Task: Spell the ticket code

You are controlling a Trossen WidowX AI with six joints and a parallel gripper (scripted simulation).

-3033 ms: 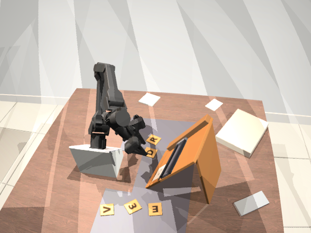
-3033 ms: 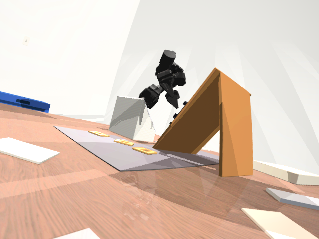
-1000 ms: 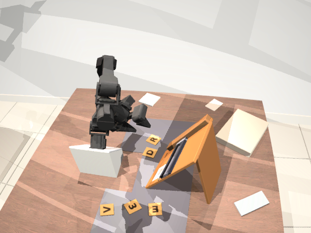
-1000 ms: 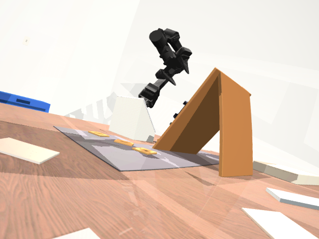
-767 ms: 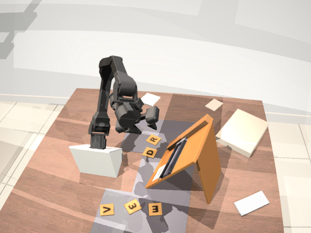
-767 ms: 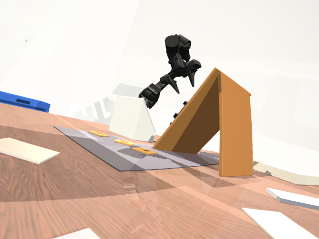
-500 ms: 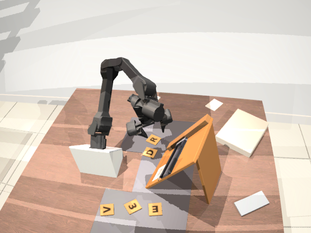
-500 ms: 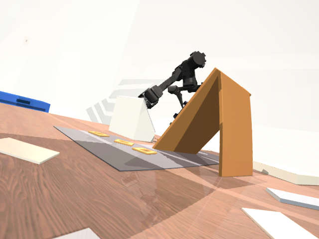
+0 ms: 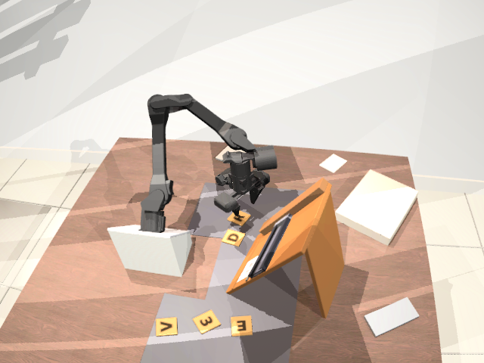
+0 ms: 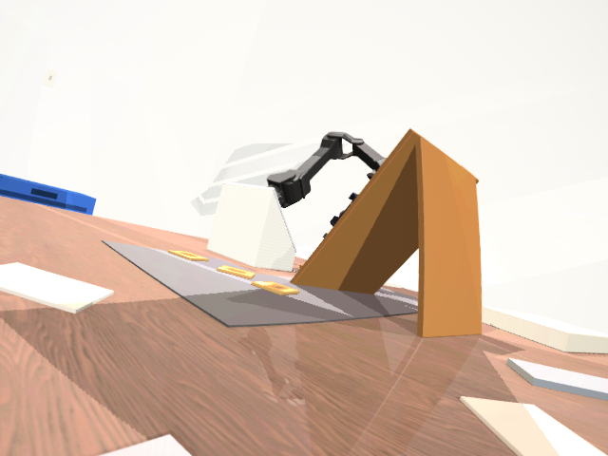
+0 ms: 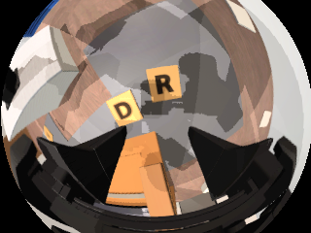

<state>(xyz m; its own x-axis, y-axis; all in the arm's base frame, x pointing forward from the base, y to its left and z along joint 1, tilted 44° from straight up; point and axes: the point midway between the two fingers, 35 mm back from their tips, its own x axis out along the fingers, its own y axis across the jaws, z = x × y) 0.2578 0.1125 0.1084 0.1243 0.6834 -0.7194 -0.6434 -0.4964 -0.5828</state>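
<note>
My gripper [image 9: 246, 206] [image 11: 158, 130] is open and empty, above the grey mat. The top view shows one fingertip overlapping the R tile [image 9: 243, 218] [image 11: 164, 83]; the wrist view shows this tile beyond the fingertips. The D tile [image 9: 233, 237] [image 11: 124, 108] lies beside it. A V tile [image 9: 166, 326] [image 10: 187, 255], a 3-like tile [image 9: 206, 321] [image 10: 236, 271] and an E tile [image 9: 240, 325] [image 10: 275, 287] lie at the front. The orange board [image 9: 302, 230] [image 10: 449, 236] carries the dark rail [image 9: 271, 248], with no tile visible in it. The ticket [image 9: 246, 269] is unreadable.
The grey mat [image 9: 265, 339] [image 10: 206, 304] runs under the board. The white arm base [image 9: 150, 249] [image 10: 240, 225] stands left of it. A thick white slab [image 9: 376, 206] lies behind right, a thin plate [image 9: 391, 316] at front right. A blue object [image 10: 48, 194] is beyond the counter.
</note>
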